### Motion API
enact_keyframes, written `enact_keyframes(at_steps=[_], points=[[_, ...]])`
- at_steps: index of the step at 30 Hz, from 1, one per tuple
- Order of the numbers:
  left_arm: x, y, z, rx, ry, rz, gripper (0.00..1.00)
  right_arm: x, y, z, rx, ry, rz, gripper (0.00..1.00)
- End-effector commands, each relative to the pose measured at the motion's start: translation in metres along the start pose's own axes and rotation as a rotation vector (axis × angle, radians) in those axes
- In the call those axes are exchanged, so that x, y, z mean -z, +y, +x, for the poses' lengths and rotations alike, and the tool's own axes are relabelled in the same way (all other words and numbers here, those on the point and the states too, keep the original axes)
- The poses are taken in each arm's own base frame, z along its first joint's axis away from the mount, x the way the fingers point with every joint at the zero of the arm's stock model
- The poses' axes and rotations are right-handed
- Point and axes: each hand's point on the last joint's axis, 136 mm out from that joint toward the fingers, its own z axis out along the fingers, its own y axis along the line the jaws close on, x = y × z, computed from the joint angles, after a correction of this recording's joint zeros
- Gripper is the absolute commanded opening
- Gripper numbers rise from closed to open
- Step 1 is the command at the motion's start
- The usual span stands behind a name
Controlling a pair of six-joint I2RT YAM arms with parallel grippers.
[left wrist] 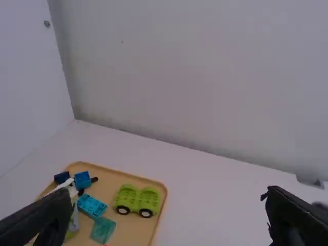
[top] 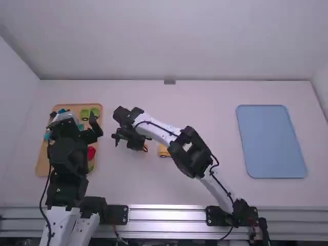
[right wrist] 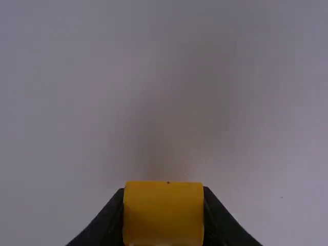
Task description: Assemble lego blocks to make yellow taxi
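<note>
1. One yellow block [right wrist: 163,220]: we are finding it clamped between the two fingers of the right gripper [right wrist: 164,202], filling the gap from side to side.
2. One yellow piece [top: 163,150], seemingly wheeled: it is lying loose on the tabletop [top: 215,107], left of the middle, about midway between far and near edges. The right arm [top: 160,132] is partly covering it.
3. One governing relation: the loose piece is lying near the right gripper, on the side toward the tabletop's right edge. We are judging that the coming move is setting the block down on the tabletop beside the loose piece, then letting go.
4. Long axis of the loose piece: we are reading it, with doubt, as running between the left and right edges; part is hiding, so we cannot be certain. How the block's studs are lining up with it, we cannot tell.
5. Nearer arm: the right. The left gripper [left wrist: 169,215] is hanging over the wooden tray [left wrist: 136,230] by the tabletop's left edge, its fingers standing wide apart and gripping nothing, well apart from the loose piece.
6. Risk, in our judgement: a block arriving askew is likely nudging the unheld piece aside.
</note>
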Motion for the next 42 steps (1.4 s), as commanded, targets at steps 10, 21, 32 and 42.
enact_keyframes(at_steps=[10,21,32,42], points=[[-0.001,0.001,0.008,0.006,0.007,-0.004,0.99,-0.014,-0.013,0.022,0.005,0.064,0.015,0.04],[-0.003,-0.007,0.007,0.012,-0.022,0.039,0.99,0.023,-0.035,0.01,0.021,-0.028,0.101,0.99],[-0.04,-0.053,0.027,-0.084,0.099,0.232,0.99,0.155,-0.065,0.04,-0.171,-0.282,0.18,0.99],[-0.049,-0.148,0.089,-0.472,0.326,0.858,0.99,0.171,-0.079,0.096,-0.37,-0.587,0.465,0.99]])
